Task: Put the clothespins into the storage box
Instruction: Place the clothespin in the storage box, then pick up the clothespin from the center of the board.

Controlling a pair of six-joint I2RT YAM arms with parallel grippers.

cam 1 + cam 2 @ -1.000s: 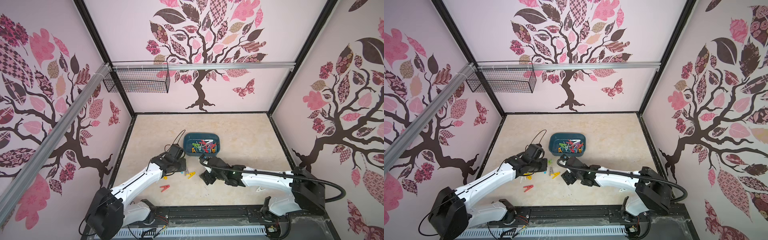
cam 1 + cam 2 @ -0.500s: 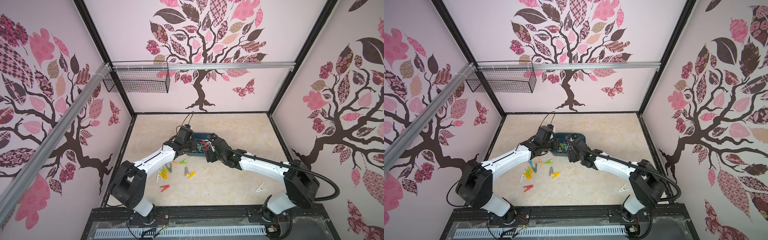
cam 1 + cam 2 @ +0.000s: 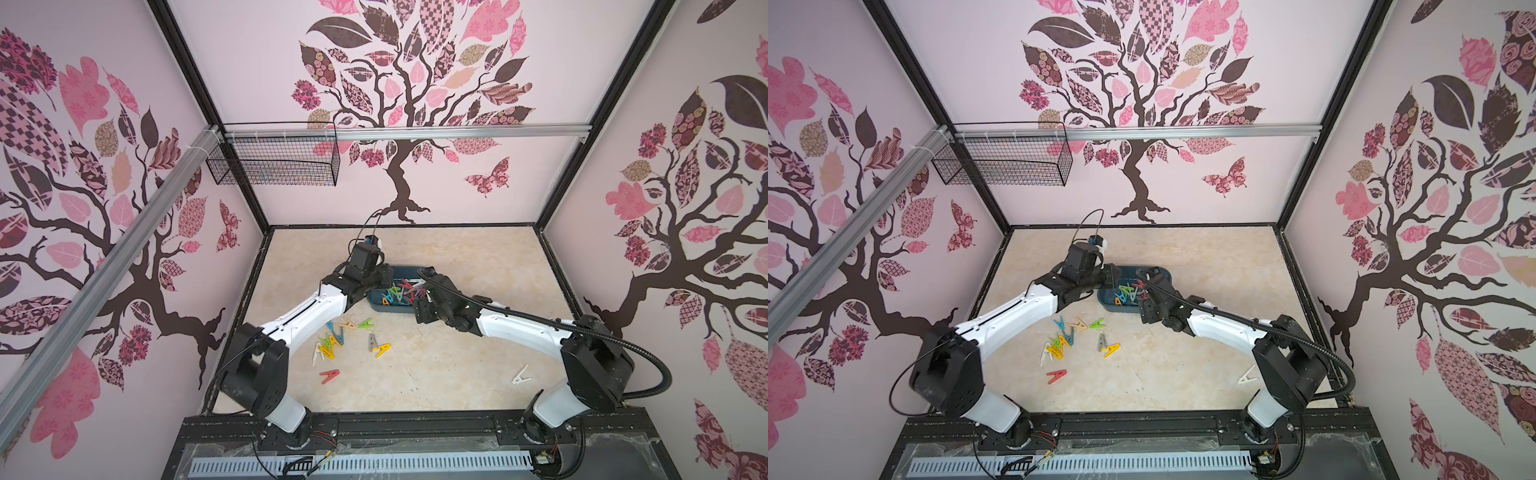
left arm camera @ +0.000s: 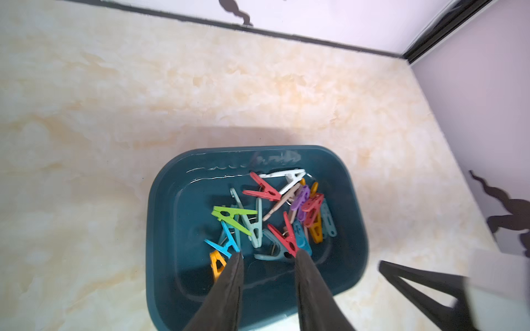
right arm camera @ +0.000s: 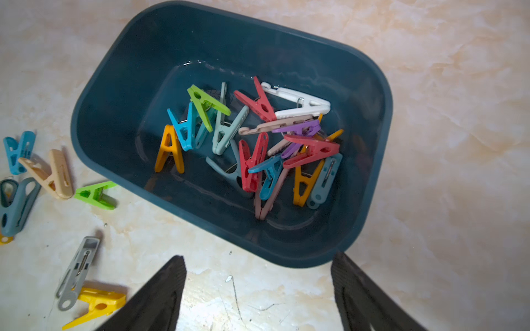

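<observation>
- Both arms have swung out from the floor scatter to the storage box (image 5: 114,94).
- Nearest me: white peg (image 3: 520,375), red peg (image 3: 329,376), then loose clothespins (image 3: 332,341) on the floor.
- Right gripper (image 5: 258,256) spread wide, empty, at the box's near edge.
- Left gripper (image 4: 269,253) now parted, empty, above the boxed clothespins (image 4: 262,192).

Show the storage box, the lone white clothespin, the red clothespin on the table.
storage box (image 5: 120,94): right wrist view, inner wall.
lone white clothespin (image 3: 519,377): a top view, lower right.
red clothespin (image 3: 329,376): a top view, middle.
</observation>
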